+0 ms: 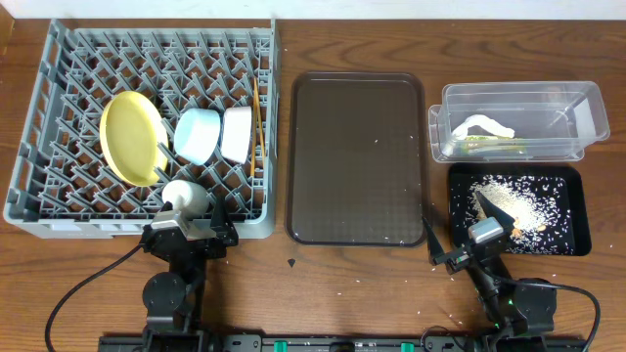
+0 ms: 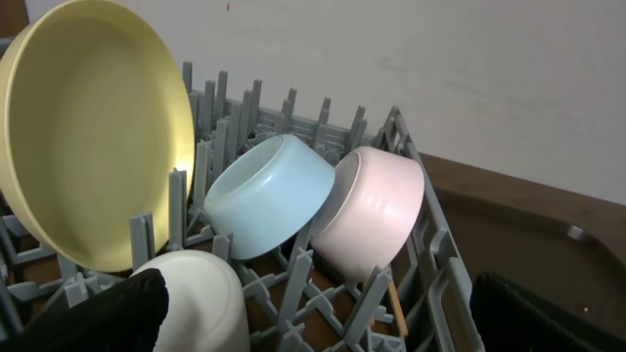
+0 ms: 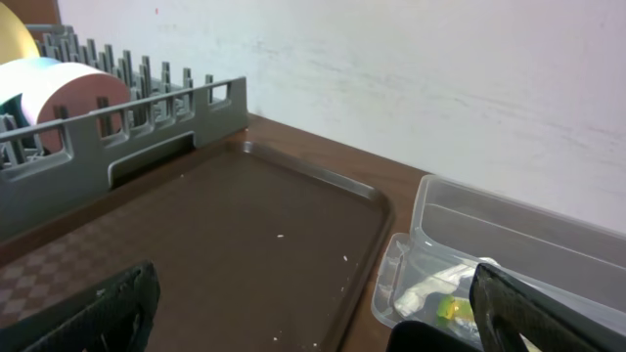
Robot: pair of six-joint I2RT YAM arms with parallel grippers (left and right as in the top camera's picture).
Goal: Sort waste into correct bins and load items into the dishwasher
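Observation:
The grey dish rack holds the yellow plate, light blue bowl, pink bowl, chopsticks and cream cup. My left gripper is open at the rack's front edge, and the cup lies upside down just inside its left finger. The plate and both bowls stand on edge behind. My right gripper is open and empty. The clear tub holds the white paper and wrapper. Rice grains lie in the black tray.
The dark brown serving tray lies between rack and bins, with a few stray grains on it. A few grains and a dark speck lie on the wooden table near the front edge.

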